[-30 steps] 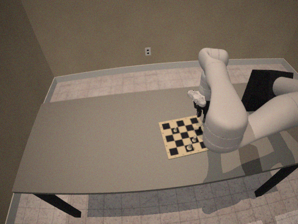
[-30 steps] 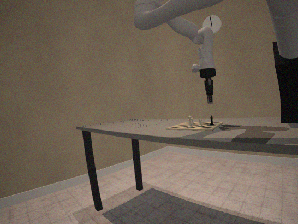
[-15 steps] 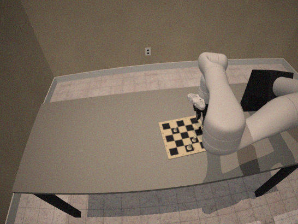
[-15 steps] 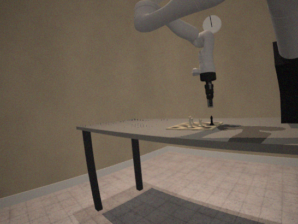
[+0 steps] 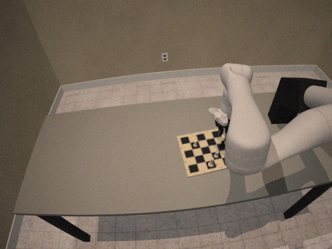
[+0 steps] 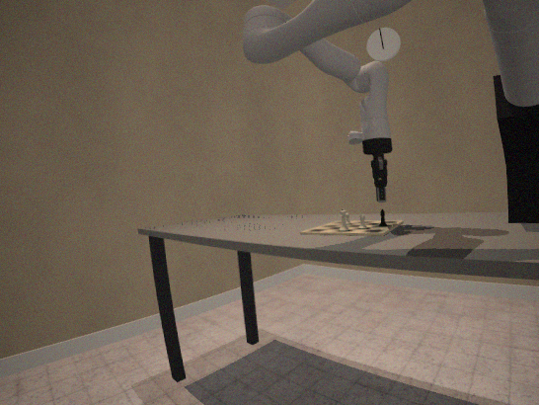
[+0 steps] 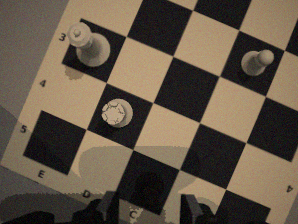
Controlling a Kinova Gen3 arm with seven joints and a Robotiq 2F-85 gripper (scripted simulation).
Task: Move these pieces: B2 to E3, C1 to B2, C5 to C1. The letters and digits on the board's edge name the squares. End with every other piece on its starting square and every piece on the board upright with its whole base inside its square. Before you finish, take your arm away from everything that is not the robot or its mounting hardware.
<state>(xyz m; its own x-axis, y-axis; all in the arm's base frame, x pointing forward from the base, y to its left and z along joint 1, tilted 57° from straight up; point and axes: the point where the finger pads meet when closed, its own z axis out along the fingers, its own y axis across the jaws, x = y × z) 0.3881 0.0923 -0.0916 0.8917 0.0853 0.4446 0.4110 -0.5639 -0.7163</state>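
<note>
You look down on the chessboard (image 7: 165, 55), white piece (image 7: 90, 45) on dark square E3, white crowned piece (image 7: 116, 113) on dark D4, white pawn (image 7: 257, 62) at right, dark piece (image 7: 149, 190) on C5 between the partly open gripper (image 7: 149, 209) fingers.
</note>
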